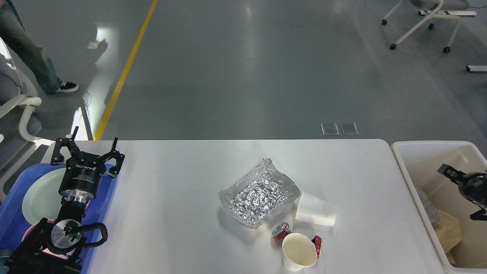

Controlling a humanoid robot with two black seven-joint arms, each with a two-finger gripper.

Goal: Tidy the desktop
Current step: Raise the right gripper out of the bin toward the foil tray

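Desktop (171, 213) fills the lower centre of the frame; foil tray (258, 197), two paper cups (315, 214) and a crushed red can (281, 230) lie left of the right gripper (462, 192), the farther arm, which hangs over the cream bin (418, 167). Its fingers appear spread and empty, partly cut off at the frame edge. Left gripper (89, 148) stands wide open over the blue tray (15, 213).
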